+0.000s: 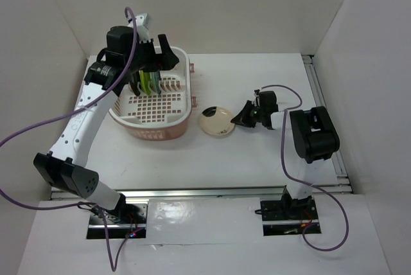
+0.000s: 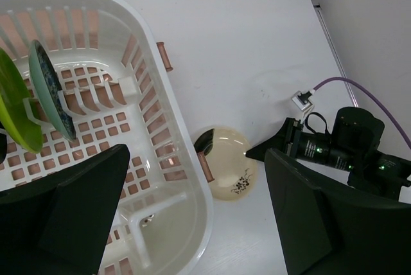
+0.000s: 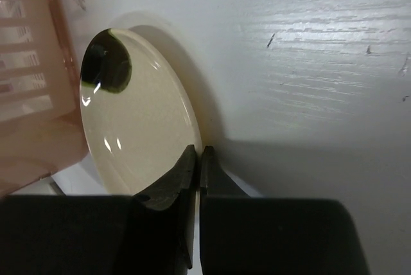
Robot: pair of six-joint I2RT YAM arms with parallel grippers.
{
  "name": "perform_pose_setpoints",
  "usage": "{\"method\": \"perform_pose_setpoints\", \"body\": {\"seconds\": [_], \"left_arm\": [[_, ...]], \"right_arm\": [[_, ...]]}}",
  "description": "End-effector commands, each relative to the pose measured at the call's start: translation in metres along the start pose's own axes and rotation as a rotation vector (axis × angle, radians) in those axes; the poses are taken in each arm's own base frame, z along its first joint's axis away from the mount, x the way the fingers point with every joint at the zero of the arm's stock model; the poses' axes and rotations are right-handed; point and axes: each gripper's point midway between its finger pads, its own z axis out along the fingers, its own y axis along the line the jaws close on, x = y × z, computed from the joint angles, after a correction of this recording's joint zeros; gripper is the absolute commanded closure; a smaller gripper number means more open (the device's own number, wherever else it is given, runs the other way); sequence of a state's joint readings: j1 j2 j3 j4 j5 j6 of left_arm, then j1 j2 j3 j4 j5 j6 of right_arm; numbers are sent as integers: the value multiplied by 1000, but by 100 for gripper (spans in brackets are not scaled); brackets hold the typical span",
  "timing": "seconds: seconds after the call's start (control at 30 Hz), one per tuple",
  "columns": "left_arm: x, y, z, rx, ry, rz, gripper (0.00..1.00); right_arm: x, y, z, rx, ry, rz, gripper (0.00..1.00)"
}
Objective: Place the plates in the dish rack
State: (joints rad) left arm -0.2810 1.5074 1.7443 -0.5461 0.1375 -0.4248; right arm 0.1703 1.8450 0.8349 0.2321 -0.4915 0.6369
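Plate (image 1: 217,123), cream, beside dish rack (image 1: 157,131), right fingers (image 3: 168,188) pinching rim

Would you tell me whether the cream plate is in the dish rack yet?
Out. The cream plate lies on the table beside the dish rack, the right gripper at its rim.

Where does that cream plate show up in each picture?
Top: cream plate just right of centre, on the table beside the rack.
Left wrist: low centre, right of the rack's rim.
Right wrist: left of centre, at the right hand.
Shared landmark: the pink rack, here at the left edge.
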Motion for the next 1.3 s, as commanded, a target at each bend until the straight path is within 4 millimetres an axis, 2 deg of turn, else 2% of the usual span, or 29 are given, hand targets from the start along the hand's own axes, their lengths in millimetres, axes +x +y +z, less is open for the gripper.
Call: {"method": "perform_pose_setpoints", "body": {"seconds": [0.0, 0.03, 0.1, 0.13, 0.2, 0.23, 0.27, 0.3, 0.4, 0.43, 0.47, 0.5, 0.53, 0.57, 0.6, 0.63, 0.7, 0.73, 0.77, 0.83, 0.9, 1.0, 1.07, 1.17, 1.27], "left_arm": [[-16, -10, -11, 42, -65, 15, 0], [-16, -10, -11, 42, -65, 15, 0], [-14, -9, -9, 41, -63, 15, 0], [-13, -11, -9, 56, -58, 16, 0], [-7, -10, -2, 63, -34, 12, 0], [-9, -15, -3, 81, -37, 4, 0], [-8, -13, 2, 80, -33, 3, 0], [-4, -14, 7, 86, -15, -12, 0], [-3, -18, 12, 114, -5, -29, 0], [5, -18, 22, 124, 28, -44, 0], [9, -18, 25, 134, 42, -46, 0], [10, -20, 28, 145, 47, -55, 0], [10, -23, 30, 165, 55, -55, 0], [15, -21, 35, 160, 69, -59, 0], [17, -26, 36, 171, 75, -54, 0], [23, -29, 40, 176, 90, -53, 0], [22, -31, 44, 189, 91, -52, 0], [29, -36, 48, 208, 114, -52, 0], [29, -36, 48, 208, 114, -52, 0], [36, -39, 56, 223, 132, -51, 0], [35, -46, 55, 235, 129, -45, 1], [37, -43, 59, 222, 133, -47, 4], [41, -41, 60, 218, 141, -49, 10], [44, -40, 63, 215, 150, -51, 24], [44, -40, 63, 215, 150, -51, 56]], "right_arm": [[-3, -36, -5, 191, -20, 59, 100], [-6, -34, -8, 196, -33, 67, 100], [-29, -29, -21, 208, -108, 75, 100], [-53, -14, -36, 205, -204, 58, 100], [-80, -4, -56, 245, -330, 50, 100], [-93, 8, -74, 242, -398, 54, 100], [-105, 16, -86, 245, -456, 61, 100], [-124, 29, -108, 245, -558, 70, 100], [-140, 43, -135, 268, -658, 75, 100], [-144, 54, -143, 241, -676, 55, 100], [-144, 59, -146, 223, -676, 50, 100], [-144, 73, -148, 178, -680, 14, 100], [-147, 103, -149, 49, -669, -61, 100], [-143, 111, -147, -14, -641, -96, 100], [-128, 136, -145, -144, -559, -162, 100], [-127, 151, -142, -223, -541, -213, 100], [-115, 173, -140, -334, -483, -271, 100], [-100, 185, -136, -397, -424, -315, 100], [-99, 198, -138, -440, -420, -344, 100], [-85, 211, -134, -509, -362, -384, 100], [-86, 226, -138, -551, -364, -416, 100], [-85, 236, -139, -583, -352, -429, 100], [-84, 238, -138, -605, -342, -421, 100], [-84, 245, -138, -624, -347, -427, 100], [-87, 248, -140, -631, -360, -411, 100]]}}
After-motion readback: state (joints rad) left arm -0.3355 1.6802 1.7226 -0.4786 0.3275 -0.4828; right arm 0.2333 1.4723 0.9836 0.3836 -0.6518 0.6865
